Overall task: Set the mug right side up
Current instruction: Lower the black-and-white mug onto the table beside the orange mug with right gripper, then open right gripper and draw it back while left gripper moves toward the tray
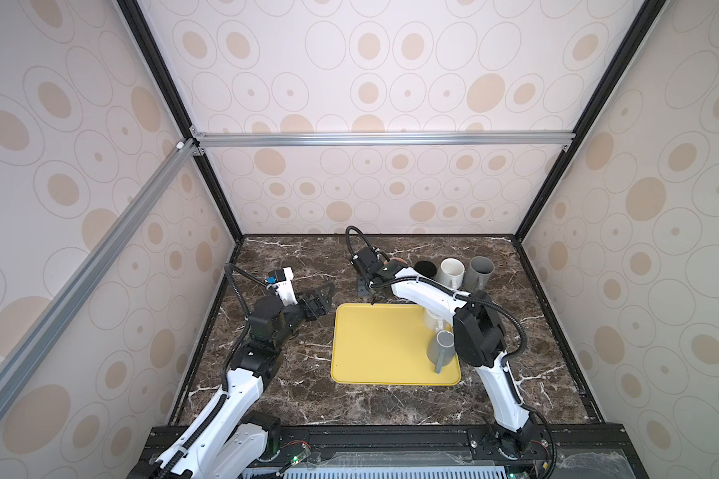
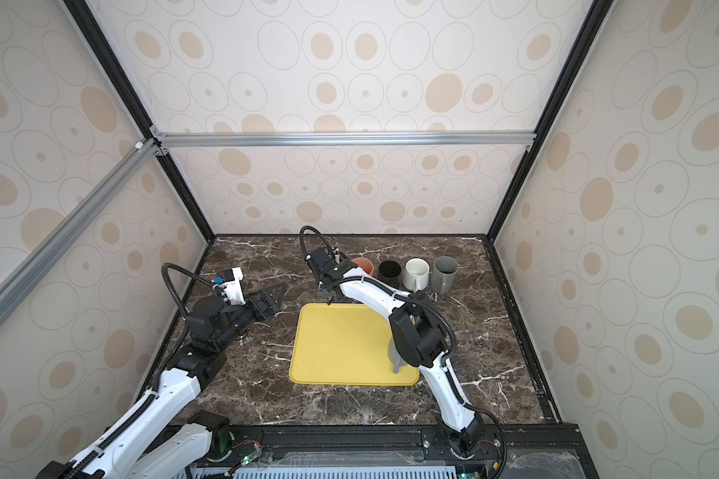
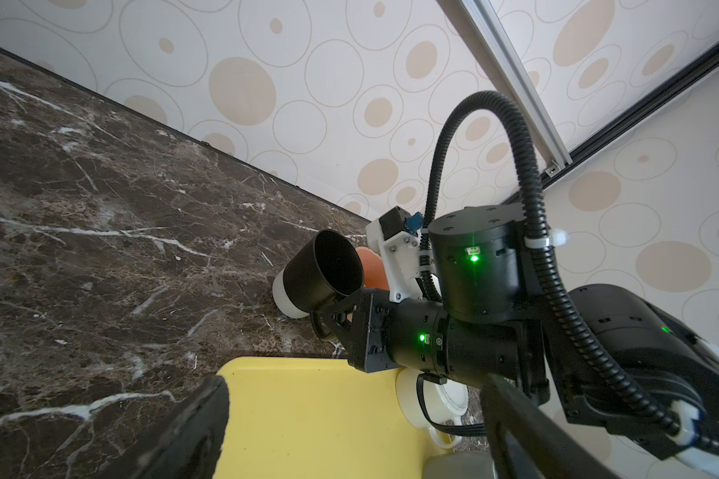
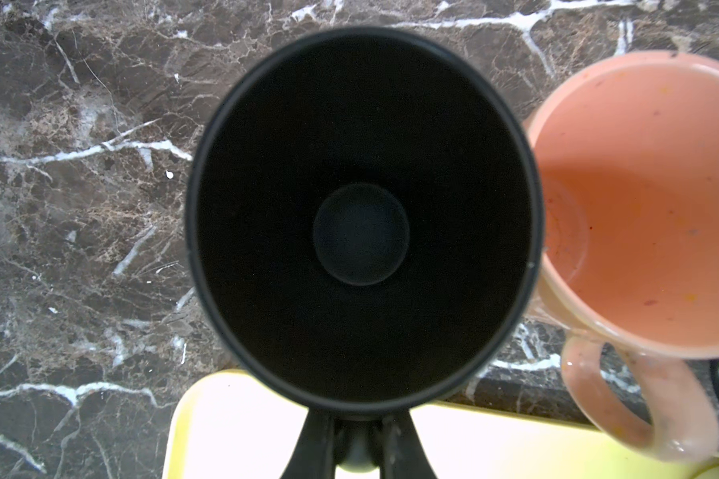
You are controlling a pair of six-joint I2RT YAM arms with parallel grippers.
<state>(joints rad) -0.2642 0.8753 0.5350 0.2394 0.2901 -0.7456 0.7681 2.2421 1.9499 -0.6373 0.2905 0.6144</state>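
Nearest on the marble counter (image 1: pixel 291 394), a yellow tray (image 1: pixel 374 344) lies a little right of the middle. At the tray's near right corner a grey mug (image 1: pixel 441 352) stands mouth down, its handle toward the near edge. The right arm (image 1: pixel 478 336) crosses above it and covers part of it. Just beyond, by the tray's right edge, a white mug (image 1: pixel 431 321) is largely covered by the same arm. The left wrist view shows a ringed round face on it, apparently its base. Left of the tray, over bare counter, the left gripper (image 1: pixel 328 300) hovers with its fingers spread wide and nothing between them. Just past the tray's far edge, near its far left corner, the right gripper (image 1: pixel 366 290) has its fingers closed on the handle of the black mug (image 4: pixel 362 232), the one to be turned. That mug is mouth up, its dark inside facing the right wrist camera. From above, the wrist hides it entirely. Whether its pale lower part rests on the counter or hangs just above cannot be told. Close beside it stands a peach mug (image 2: pixel 363 265), half hidden behind the gripper in both top views. It begins a row of four upright mugs toward the counter's far edge, followed by a second black mug (image 2: pixel 390 270), a second white mug (image 2: pixel 416 274) and a second grey mug (image 2: pixel 445 274). That makes seven mugs: two on the tray, one gripped, four in the row.
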